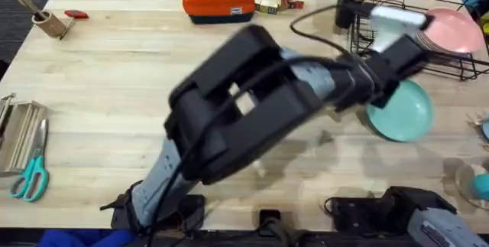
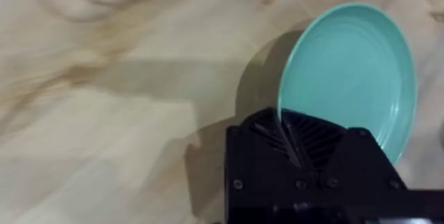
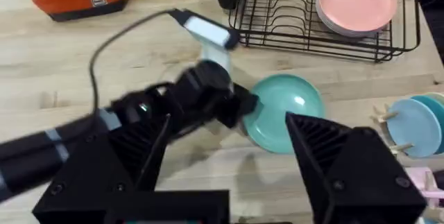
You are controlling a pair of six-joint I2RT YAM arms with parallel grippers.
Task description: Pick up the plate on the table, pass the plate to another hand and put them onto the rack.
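My left claw point(image 2: 295, 137) is clamped on the rim of the teal plate point(image 2: 350, 71), my two black fingers pinching its left edge so that the plate stands tilted up off the table point(image 2: 104, 113), a shadow under it on the wood. From overhead my left arm reaches across the middle toward the right side, and the plate point(image 1: 401, 111) hangs at the end of it, just in front of the black wire rack point(image 1: 451, 63), which already carries a stack of pink plates point(image 1: 452, 29). My right claw point(image 3: 229, 158) waits high near its own base with its fingers spread wide and nothing between them; looking out past those fingers I see the plate point(image 3: 284, 112) ahead and slightly to one side, its broad face turned partly toward me, with the left claw point(image 3: 239, 107) gripping its left edge. I judge that the handover turns on this: the free rim of the plate points away from the rack and toward the right side, so my right claw is the nearer one to that bare edge and should close on it opposite my left grip. Two blue plates point(image 3: 416, 123) lie further right on the table.
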